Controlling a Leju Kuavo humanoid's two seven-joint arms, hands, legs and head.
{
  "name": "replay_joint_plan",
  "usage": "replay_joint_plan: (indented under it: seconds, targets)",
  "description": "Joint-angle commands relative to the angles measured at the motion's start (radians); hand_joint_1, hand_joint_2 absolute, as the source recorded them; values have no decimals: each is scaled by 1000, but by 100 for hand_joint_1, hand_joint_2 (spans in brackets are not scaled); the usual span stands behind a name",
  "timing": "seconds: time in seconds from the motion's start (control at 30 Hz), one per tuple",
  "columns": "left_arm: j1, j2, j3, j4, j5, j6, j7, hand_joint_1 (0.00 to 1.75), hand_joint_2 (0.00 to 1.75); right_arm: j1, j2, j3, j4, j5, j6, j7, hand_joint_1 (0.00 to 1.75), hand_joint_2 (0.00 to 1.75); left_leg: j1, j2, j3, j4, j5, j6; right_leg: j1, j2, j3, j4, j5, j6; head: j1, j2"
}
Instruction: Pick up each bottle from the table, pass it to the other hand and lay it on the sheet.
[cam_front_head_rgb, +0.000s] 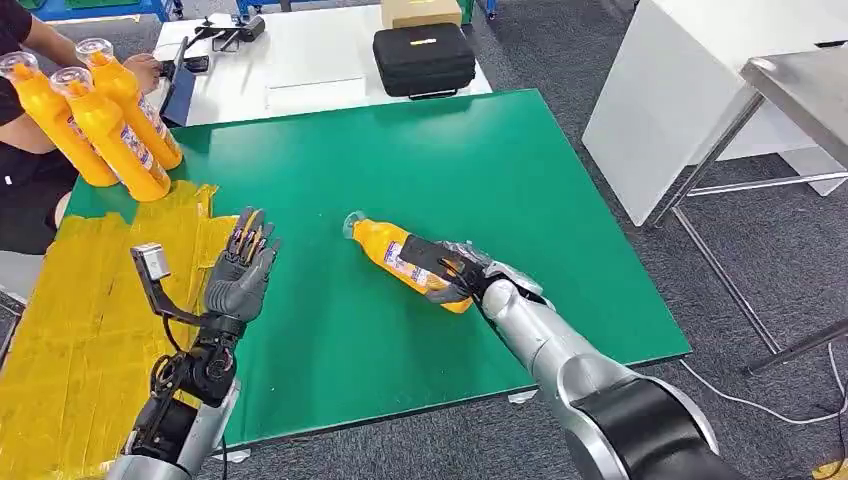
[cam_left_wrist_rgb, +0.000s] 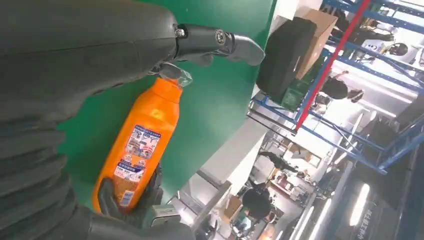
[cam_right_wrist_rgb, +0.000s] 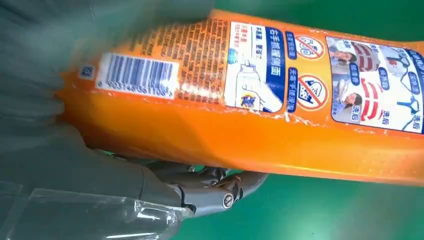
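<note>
The green desk (cam_front_head_rgb: 560, 200) is in front of me, and the yellow sheet (cam_front_head_rgb: 80, 300) covers its left part. On the far left corner of the desk three orange bottles (cam_front_head_rgb: 100, 120) stand upright, just beside a person's arm (cam_front_head_rgb: 60, 45). One orange detergent bottle (cam_front_head_rgb: 400, 255) lies on its side in the middle of the green surface, its clear cap pointing away from me and toward the left.

I judge that I am at the pick-up step. My right robot hand (cam_front_head_rgb: 455, 275) is clamped on the lower part of this bottle; in the right wrist view the thumb goes over the body near the barcode. Whether the bottle is already off the desk, I cannot tell.

My left robot hand (cam_front_head_rgb: 243, 265) is raised near the edge of the sheet, fingers apart and pointing up, holding nothing. The left forearm stands nearly vertical, and the right arm reaches forward with a bent elbow.

The next move, I think, calls for bringing the bottle across toward the left robot hand, so that hand can take the free neck end.
</note>
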Motion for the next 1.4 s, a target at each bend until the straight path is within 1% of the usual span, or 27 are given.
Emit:
replay_joint_plan:
  seconds: [0.03, 0.07, 0.1, 0.13, 0.17, 0.23, 0.3, 0.33, 0.37, 0.5, 0.57, 0.6, 0.67, 0.73, 0.8, 0.83, 0.87, 0.9, 1.0, 1.03, 1.07, 1.1, 1.13, 1.17, 1.27, 1.3, 1.4]
  targets:
    - [-25, 13, -12, 72, 4, -7, -6, 0, 175, -8, 0, 5, 70, -26, -17, -27, 175, 175, 0, 0, 5, -1, -2, -1, 1, -1, 5, -1, -2, 0, 0, 0]
    - [-23, 14, -12, 72, 5, -8, -6, 0, 175, -10, 0, 6, 69, -26, -16, -26, 175, 175, 0, 0, 7, -1, -3, -2, 1, -1, 7, -1, -3, 0, 0, 0]
    - [-22, 15, -12, 72, 5, -9, -7, 0, 175, -12, 0, 6, 68, -25, -16, -26, 175, 175, 0, 0, 3, -1, -1, -1, 0, -1, 3, -1, -1, 0, 0, 0]
    - [-22, 15, -12, 72, 5, -9, -7, 0, 175, -12, 0, 6, 68, -25, -16, -26, 175, 175, 0, 0, 5, -1, -2, -1, 0, -1, 6, -1, -2, 0, 0, 0]
    - [-22, 15, -12, 72, 5, -9, -7, 0, 175, -12, 0, 6, 68, -25, -16, -26, 175, 175, 0, 0, 2, -1, -1, -1, 0, -1, 2, -1, -1, 0, 0, 0]
    - [-8, 17, -6, 56, 7, -2, -9, 0, 175, 0, 5, -28, 27, -57, -91, -86, 175, 175, 0, 1, 6, -1, -3, -1, 0, -1, 6, -1, -2, 0, 0, 0]
    - [19, 25, 4, 35, 17, -8, -8, 0, 175, 10, 14, -76, -67, -118, -183, -194, 175, 175, 0, 1, 4, -1, -2, -1, 0, 0, 4, -1, -2, 0, 0, 0]
    - [27, 27, 8, 32, 31, -22, -2, 0, 175, 14, 16, -85, -109, -136, -202, -222, 175, 175, 0, 2, 5, 0, -2, -1, 0, 1, 4, 0, -2, 0, 0, 0]
    - [38, 28, 16, 26, 45, -30, 1, 0, 175, 49, 20, -114, -223, -199, -249, -287, 175, 175, -1, 2, 2, 0, -1, -1, -1, 1, 1, 0, -1, 0, 0, 0]
    - [37, 18, 19, 38, 48, -36, -8, 0, 175, 177, 1, -113, -535, -293, -378, -375, 175, 175, 0, 1, 0, 0, -2, -1, 0, 0, 0, 0, -2, 0, 0, 0]
    - [27, 13, 16, 47, 41, -31, -12, 0, 175, 205, -8, -103, -579, -308, -405, -393, 175, 175, 0, -1, 4, 0, -5, -2, 1, -3, 5, 1, -5, 0, 0, 0]
    - [23, 12, 15, 51, 39, -29, -13, 0, 175, 212, -11, -101, -587, -315, -419, -401, 175, 175, 0, -2, 3, 0, -3, -1, 1, -3, 4, 0, -4, 0, -1, 0]
    - [19, 12, 12, 56, 38, -31, -15, 0, 175, 218, -13, -98, -588, -316, -439, -414, 175, 175, 0, -2, -1, 0, -1, -1, 0, -2, 0, 0, -2, 0, 0, 0]
    - [10, 13, 9, 68, 39, -31, -17, 0, 175, 222, -11, -94, -585, -338, -449, -448, 175, 175, 0, 0, 4, 1, -5, -1, 0, -2, 5, 1, -5, 0, 0, 0]
    - [8, 13, 9, 70, 40, -32, -17, 0, 175, 220, -9, -92, -582, -339, -450, -450, 175, 175, 0, -1, -1, 0, -2, -1, 0, -2, -1, 0, -2, 0, 0, 0]
    - [8, 13, 9, 70, 40, -32, -17, 0, 175, 220, -9, -92, -582, -339, -450, -450, 175, 175, 0, 0, 5, 1, -5, -2, 0, -2, 5, 1, -5, 0, 0, 0]
    - [8, 13, 9, 70, 40, -32, -17, 0, 175, 220, -9, -92, -582, -339, -450, -450, 175, 175, 0, -1, -1, 0, -2, -1, 0, -2, -1, 0, -2, 0, 0, 0]
    - [6, 14, 6, 76, 56, -52, -11, 0, 175, 211, -13, -73, -566, -347, -432, -453, 175, 175, 0, 0, 2, 1, -3, -2, 0, -2, 2, 1, -3, -1, 0, 0]
    - [-15, 4, 2, 120, 179, -169, 52, 0, 175, 162, 0, 53, -461, -287, -373, -421, 175, 175, 0, 0, 1, 0, -3, -2, 0, -1, 1, 0, -3, -1, 0, 0]
    - [-20, -1, -4, 130, 201, -186, 62, 0, 175, 142, 16, 90, -409, -256, -376, -400, 175, 175, 0, 1, -1, 0, -2, -1, 0, 0, -2, 0, -1, 0, 0, 0]
    - [-25, -6, -15, 131, 214, -205, 65, 0, 175, 127, 44, 120, -354, -244, -357, -388, 175, 175, 0, 3, 5, 1, -5, -2, 0, 1, 4, 1, -4, -1, 0, 0]
    - [-26, -15, -24, 124, 239, -233, 80, 0, 175, 99, 62, 153, -270, -225, -343, -377, 175, 175, 0, 4, 0, 0, -2, -2, 0, 3, -1, 0, -1, 0, 0, 0]
    - [-30, -23, -37, 114, 252, -247, 93, 0, 175, 79, 84, 174, -208, -217, -333, -366, 175, 175, 0, 5, 2, 0, -3, -2, 0, 4, 0, 0, -1, -1, 0, 0]
    - [-33, -27, -44, 108, 252, -247, 96, 0, 175, 73, 96, 184, -183, -205, -348, -361, 175, 175, 0, 7, 4, 0, -5, -2, 0, 5, 3, 0, -2, -1, 0, 0]
    - [-47, -39, -70, 95, 290, -266, 129, 0, 175, 27, 124, 211, -78, -189, -350, -359, 175, 175, 1, 2, -2, 0, -2, -1, 0, 1, -3, 1, -1, -1, 0, 0]
    - [-49, -40, -72, 94, 291, -264, 130, 0, 175, 25, 125, 212, -76, -189, -350, -358, 175, 175, 1, 3, 1, 0, -3, -2, 1, 1, 0, 1, -2, -1, 0, 0]
    - [-60, -36, -91, 92, 292, -257, 130, 0, 175, 0, 135, 234, -45, -175, -340, -352, 175, 175, 1, 1, -1, 1, -2, -2, 1, 1, -2, 1, -2, 0, 0, 0]
